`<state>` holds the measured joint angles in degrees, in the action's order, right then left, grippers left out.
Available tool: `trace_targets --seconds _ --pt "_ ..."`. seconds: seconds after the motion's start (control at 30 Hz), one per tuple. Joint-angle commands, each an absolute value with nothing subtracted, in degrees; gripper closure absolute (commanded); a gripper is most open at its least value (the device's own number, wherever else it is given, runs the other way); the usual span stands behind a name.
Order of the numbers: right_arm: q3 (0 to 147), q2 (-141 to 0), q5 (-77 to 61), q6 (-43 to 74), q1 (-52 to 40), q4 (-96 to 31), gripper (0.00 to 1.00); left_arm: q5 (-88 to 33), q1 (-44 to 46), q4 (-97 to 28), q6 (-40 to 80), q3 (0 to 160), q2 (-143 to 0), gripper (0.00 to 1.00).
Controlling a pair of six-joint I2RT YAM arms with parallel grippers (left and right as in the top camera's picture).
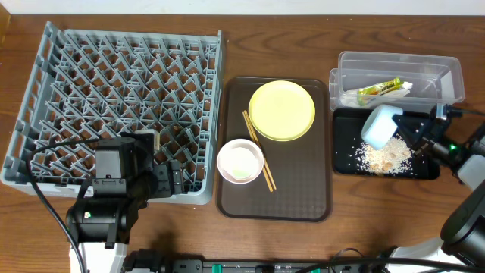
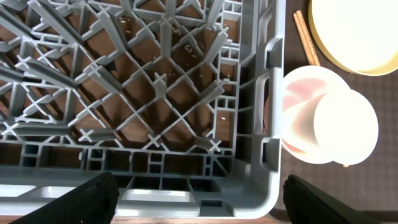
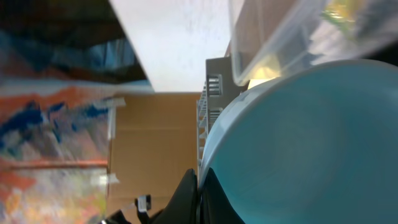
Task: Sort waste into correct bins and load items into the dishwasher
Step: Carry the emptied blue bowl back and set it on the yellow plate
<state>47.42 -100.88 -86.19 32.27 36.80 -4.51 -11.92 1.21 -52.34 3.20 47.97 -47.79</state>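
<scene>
Left gripper: over near rim of grey dish rack, fingers apart.
White bowl, chopsticks, yellow plate: on brown tray, centre.
Right gripper: clamped on tilted light-blue bowl, above rice scraps in black tray.
Far right: clear tub holding wrapper.

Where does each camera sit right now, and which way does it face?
Overhead: fixed above the table, looking straight down on the dish rack, brown tray and black tray; left arm and right arm enter from the bottom.
Left wrist: above the rack's near corner, facing down; fingers of the open left claw at the bottom corners.
Right wrist: rolled sideways by the black tray; the light-blue bowl, pinched in the right claw, fills it.
Shared: overhead and left wrist both show the white bowl.
</scene>
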Motion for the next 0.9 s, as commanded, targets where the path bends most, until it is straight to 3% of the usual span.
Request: trace_targets --seconds 0.0,0.37,0.47,0.7,0.87 --pt "47.5 -99.7 -89.0 25.7 32.7 -2.9 0.99 -12.4 1.0 -52.5 3.7 49.2 -47.6 0.12" --pt "47.6 -89.5 -81.5 39.5 24.3 -0.6 0.99 -12.4 1.0 -52.5 3.7 49.2 -47.6 0.12" --pt "47.7 -81.0 -69.4 40.4 18.2 -0.6 0.99 -12.4 1.0 -52.5 3.7 49.2 -47.6 0.12" --pt "50.9 -74.9 -47.2 31.2 -0.4 -2.5 0.99 -12.4 1.0 -52.5 3.7 49.2 -47.6 0.12" --pt "60.5 -77.1 -29.5 18.3 -11.6 -18.7 0.99 -12.4 1.0 -52.5 3.7 49.2 -47.6 0.12"
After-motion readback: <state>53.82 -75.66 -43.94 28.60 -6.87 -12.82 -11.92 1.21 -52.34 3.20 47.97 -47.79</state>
